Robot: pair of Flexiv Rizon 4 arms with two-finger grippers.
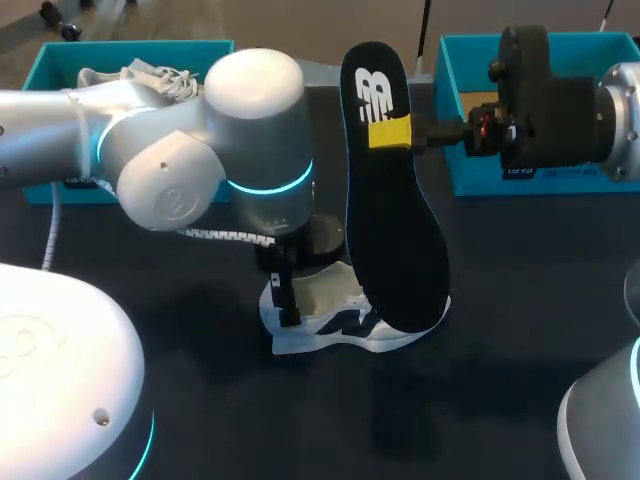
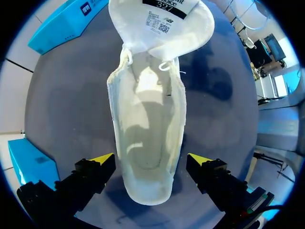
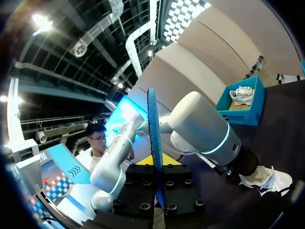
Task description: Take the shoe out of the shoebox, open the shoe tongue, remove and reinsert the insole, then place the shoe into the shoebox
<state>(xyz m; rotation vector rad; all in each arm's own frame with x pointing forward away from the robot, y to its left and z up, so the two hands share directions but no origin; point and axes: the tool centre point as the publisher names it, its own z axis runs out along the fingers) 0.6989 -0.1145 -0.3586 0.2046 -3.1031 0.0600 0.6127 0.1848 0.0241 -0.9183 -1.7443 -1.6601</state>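
The insole (image 1: 395,230) is held upright over the shoe (image 1: 335,318), clamped near its heel by the closed right gripper (image 1: 390,132), apparently ready for reinsertion. The shoe is kept on the table (image 1: 520,300), tongue (image 2: 159,21) folded back, its heel between the left gripper's (image 2: 151,158) wide-spread fingers. A logo on the insole and a tongue label are left unread.

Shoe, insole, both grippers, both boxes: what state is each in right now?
shoe: on the table, tongue pulled open, no insole inside.
insole: out of the shoe, held steeply, lower end well above the shoe.
right gripper: shut on the insole.
left gripper: open, fingers either side of the shoe.
left shoebox: open, another shoe inside.
right shoebox: open, contents mostly hidden.
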